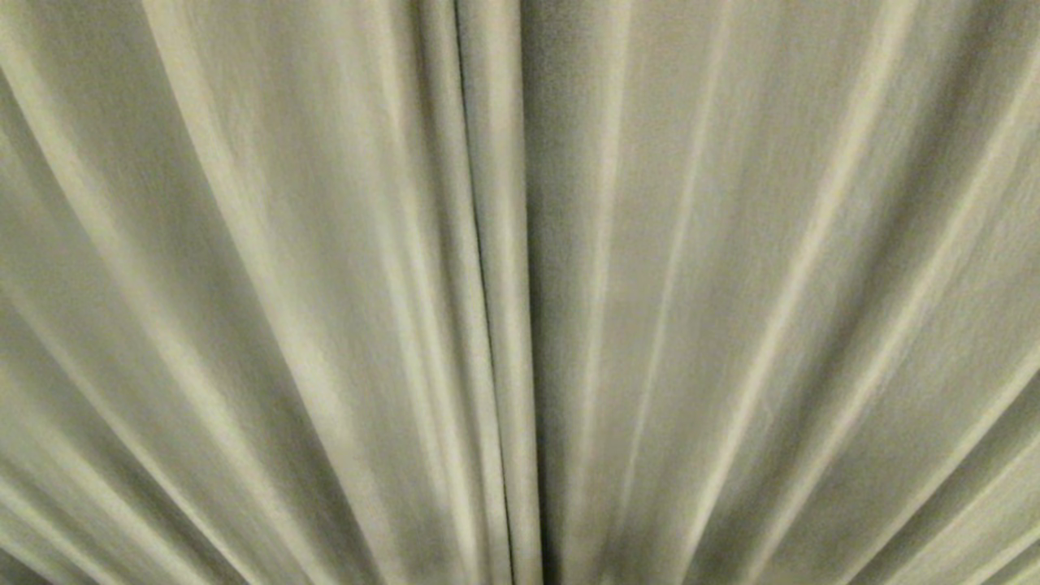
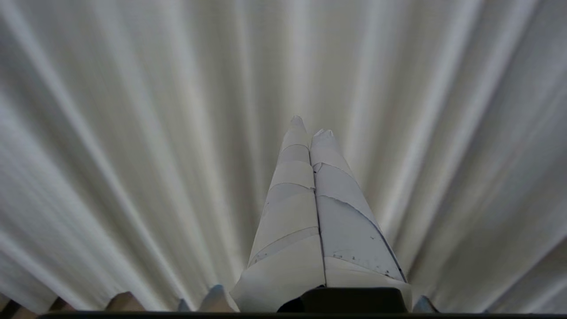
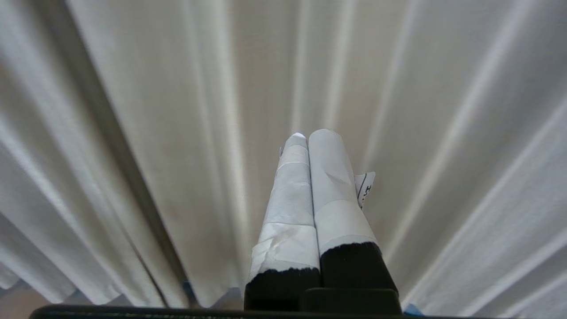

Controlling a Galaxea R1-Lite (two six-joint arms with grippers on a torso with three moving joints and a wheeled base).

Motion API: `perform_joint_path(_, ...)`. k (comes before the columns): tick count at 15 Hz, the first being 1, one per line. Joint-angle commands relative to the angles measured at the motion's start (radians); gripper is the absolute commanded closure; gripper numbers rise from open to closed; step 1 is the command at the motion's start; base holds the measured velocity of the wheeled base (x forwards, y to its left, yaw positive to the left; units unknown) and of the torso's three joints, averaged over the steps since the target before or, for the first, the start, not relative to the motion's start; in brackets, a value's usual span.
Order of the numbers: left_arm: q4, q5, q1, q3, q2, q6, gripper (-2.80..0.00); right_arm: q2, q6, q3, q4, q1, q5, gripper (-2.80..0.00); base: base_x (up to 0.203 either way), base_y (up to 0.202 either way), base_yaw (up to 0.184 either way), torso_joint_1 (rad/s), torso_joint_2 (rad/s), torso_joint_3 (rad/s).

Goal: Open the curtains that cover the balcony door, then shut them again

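Note:
The curtains (image 1: 731,292) are heavy grey-green pleated drapes that fill the whole head view, drawn together, with a dark seam (image 1: 487,309) where two panels meet near the middle. The balcony door is hidden behind them. Neither arm shows in the head view. In the left wrist view my left gripper (image 2: 311,129), wrapped in white tape, points at the pleated curtains (image 2: 133,133), shut with nothing between its fingers. The right wrist view shows my right gripper (image 3: 310,134), also taped white, shut and empty in front of the curtains (image 3: 443,133), short of the fabric.
A dark fold (image 3: 110,141) runs down the drape in the right wrist view. A strip of pale floor (image 2: 124,301) shows beneath the curtain hem.

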Motion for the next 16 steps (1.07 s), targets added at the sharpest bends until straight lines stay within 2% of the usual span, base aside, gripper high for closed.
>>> perform_joint_path(1, 0.0, 0.0, 0.0, 0.0, 0.0, 0.0, 0.0, 0.001, 0.0, 0.0, 0.0, 0.0, 0.0, 0.0, 0.0, 0.188, -0.002, -0.003, 0.01, -0.002)
perform_joint_path(7, 0.0, 0.0, -0.001, 0.0, 0.0, 0.0, 0.0, 0.001, -0.001, 0.0, 0.0, 0.0, 0.0, 0.0, 0.0, 0.176, -0.016, 0.003, 0.0, 0.002)
perform_joint_path(16, 0.0, 0.0, 0.0, 0.0, 0.0, 0.0, 0.0, 0.001, -0.001, 0.0, -0.002, 0.0, 0.0, 0.0, 0.0, 0.008, 0.0, 0.001, 0.0, 0.0)
